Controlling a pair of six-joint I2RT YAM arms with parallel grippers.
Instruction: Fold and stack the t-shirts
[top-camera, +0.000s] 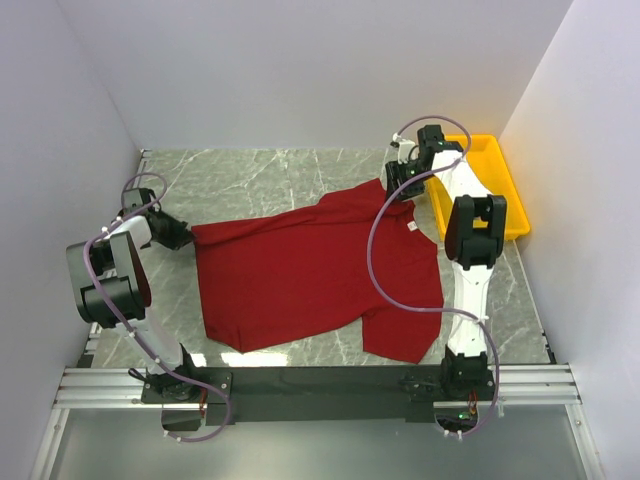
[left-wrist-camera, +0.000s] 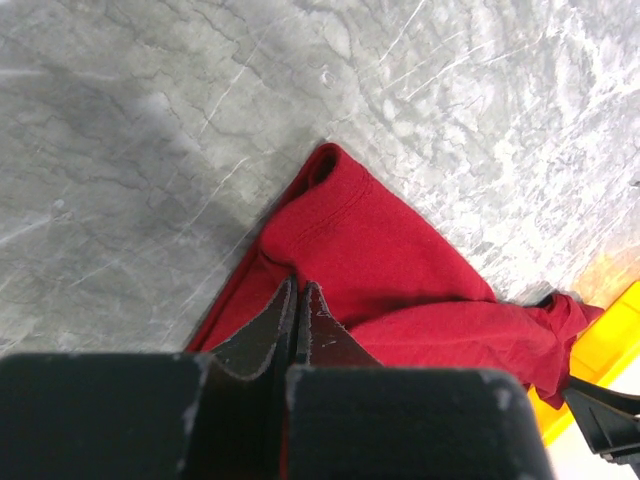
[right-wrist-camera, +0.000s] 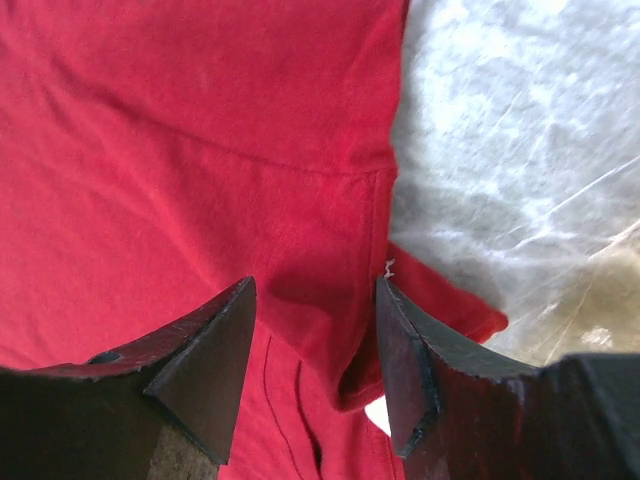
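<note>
1. The left claw (top-camera: 172, 233) sits low at the left side of the grey marble-patterned counter (top-camera: 260, 180), touching the far-left corner of the shirt.
2. In the left wrist view this claw (left-wrist-camera: 300, 295) is clenched, its two dark fingers pressed together on the edge of the red cloth (left-wrist-camera: 380, 260). A fold of hem rises just beyond the tips, with bare counter (left-wrist-camera: 150, 150) around it.
3. The plain dark red short-sleeved cloth t-shirt (top-camera: 310, 270) lies spread and mostly flat across the middle of the counter. Its bottom hem is to the left and its round neck to the right.
4. A small white tag (top-camera: 411, 227) shows at the collar, on the shirt's right side.
5. One sleeve points to the far right, the other to the near right by the right arm's base.
6. The right claw (top-camera: 400, 188) is down over the far sleeve, at the shirt's far-right edge.
7. In the right wrist view this claw (right-wrist-camera: 315, 285) is released. Its jaws stand apart over the red cloth (right-wrist-camera: 200, 150), straddling a seam, with pale counter (right-wrist-camera: 520, 150) to the right.
8. A yellow rectangular plastic tray (top-camera: 495, 165) rests at the far-right corner of the counter, just beside the right claw and apart from the shirt.
</note>
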